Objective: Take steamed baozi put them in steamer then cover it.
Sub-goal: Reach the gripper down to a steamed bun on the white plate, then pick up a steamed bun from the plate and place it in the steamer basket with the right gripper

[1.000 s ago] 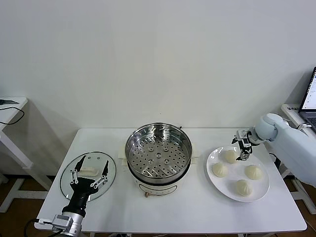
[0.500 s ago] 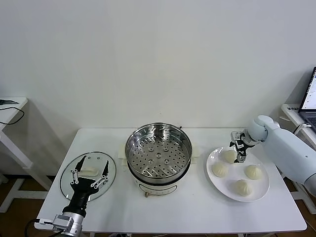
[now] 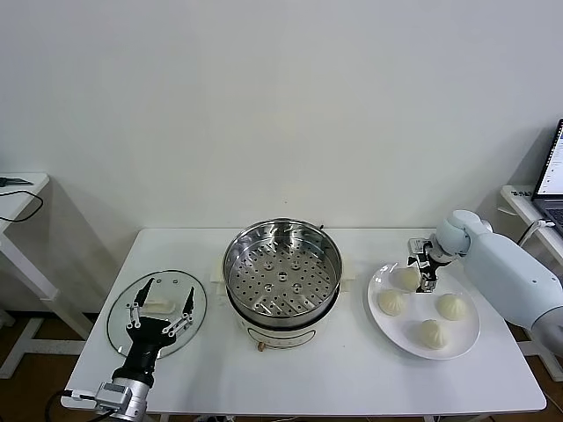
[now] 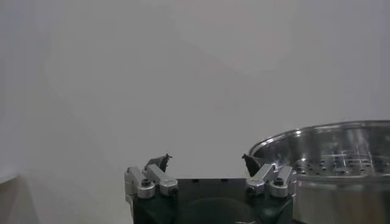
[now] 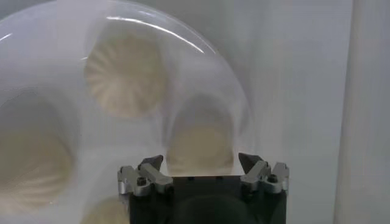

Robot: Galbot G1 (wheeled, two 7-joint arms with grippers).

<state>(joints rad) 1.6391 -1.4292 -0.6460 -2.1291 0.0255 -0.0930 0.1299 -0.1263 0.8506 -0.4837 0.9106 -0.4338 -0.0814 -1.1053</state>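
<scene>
The right end effector is hanging over the far edge of the white plate with its fingers spread on either side of the rearmost steamed baozi, not yet clamping it; in the right wrist view the two fingertips are flanking that bun with a gap showing on each side, a stance that seems meant to straddle the soft dough so it can be pinched across its widest part rather than squashed from above. Three more buns are sitting on the same plate, near one another but not touching, which is probably leaving room for the fingers to slip between them. The steamer is standing open in the middle of the table, between the plate and the cover, its perforated tray bare and ready to receive the buns. The cover is lying flat on the table to the robot's left, handle upward, presumably parked there so the pot mouth stays free. The left end effector is waiting above that cover with its fingers released and holding nothing, seemingly staged for the closing step
</scene>
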